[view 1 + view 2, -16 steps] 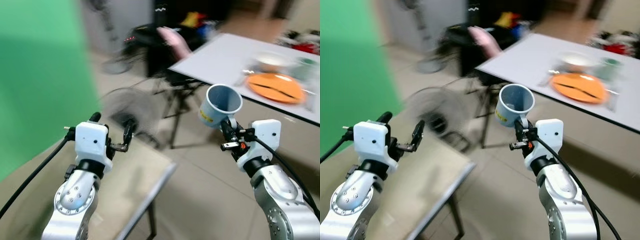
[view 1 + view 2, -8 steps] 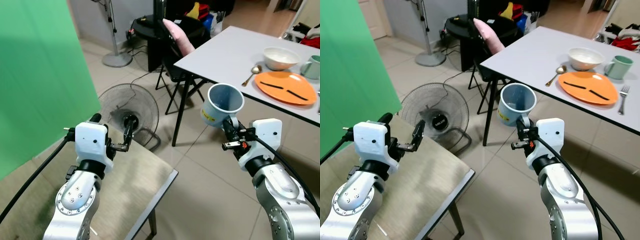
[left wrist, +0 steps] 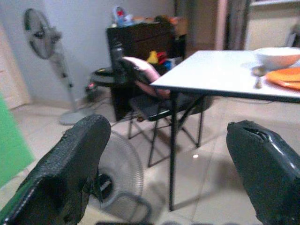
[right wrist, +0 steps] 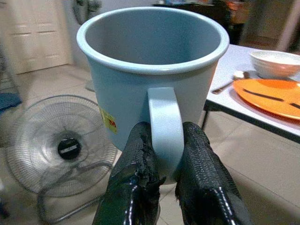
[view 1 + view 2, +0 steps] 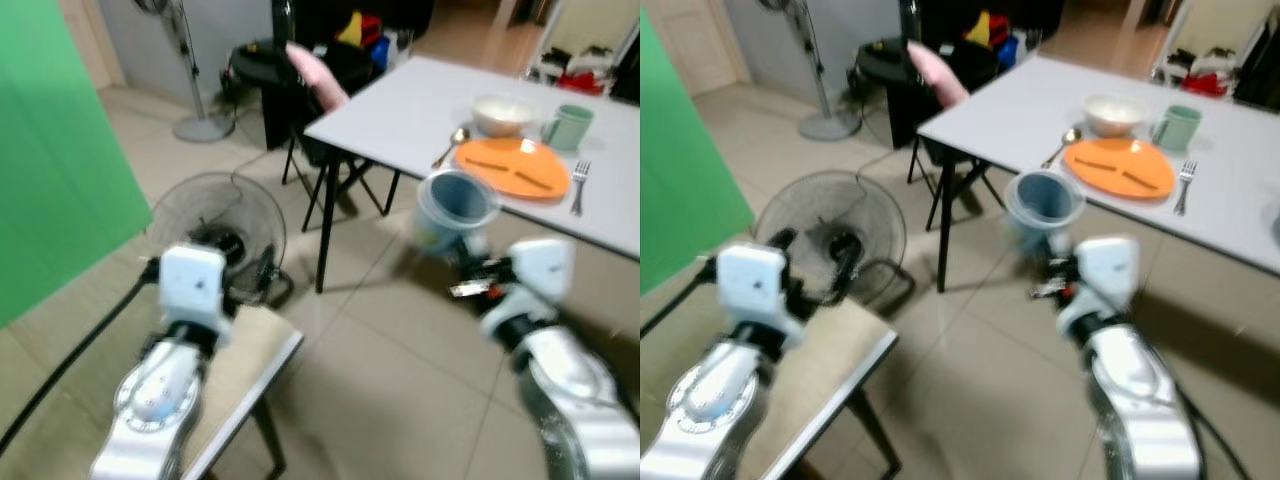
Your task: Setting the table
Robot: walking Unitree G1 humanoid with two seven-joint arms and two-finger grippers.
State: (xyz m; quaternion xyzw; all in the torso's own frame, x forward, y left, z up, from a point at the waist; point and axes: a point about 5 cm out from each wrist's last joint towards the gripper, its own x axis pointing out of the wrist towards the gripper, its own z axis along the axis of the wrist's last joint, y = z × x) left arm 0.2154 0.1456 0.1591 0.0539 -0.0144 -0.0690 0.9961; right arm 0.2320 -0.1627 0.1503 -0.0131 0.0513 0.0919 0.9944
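Observation:
A pale blue mug [image 4: 150,70] with a yellow sticker stays upright, my right gripper [image 4: 164,136] shut on its handle. In the eye views the blue mug [image 5: 455,205] hangs over the floor just short of the white table [image 5: 400,110]. On that table stand an orange plate [image 5: 513,167] with two dark sticks, a white bowl [image 5: 503,112], a green mug [image 5: 567,125], a spoon [image 5: 452,143] and a fork [image 5: 580,185]. My left gripper [image 3: 173,140] is open and holds nothing, raised over a small beige table [image 5: 250,370].
A floor fan [image 5: 215,225] lies on the tiles ahead of my left arm. A dark chair with a pink cushion [image 5: 310,80] is tucked at the white table's near corner. A green screen [image 5: 50,150] stands at the left. A pedestal fan [image 3: 44,37] stands by the far wall.
The whole view has shifted and blurred, so the camera has moved; the white table now sits nearer the middle. The mug stays in my right gripper, and the left gripper stays open.

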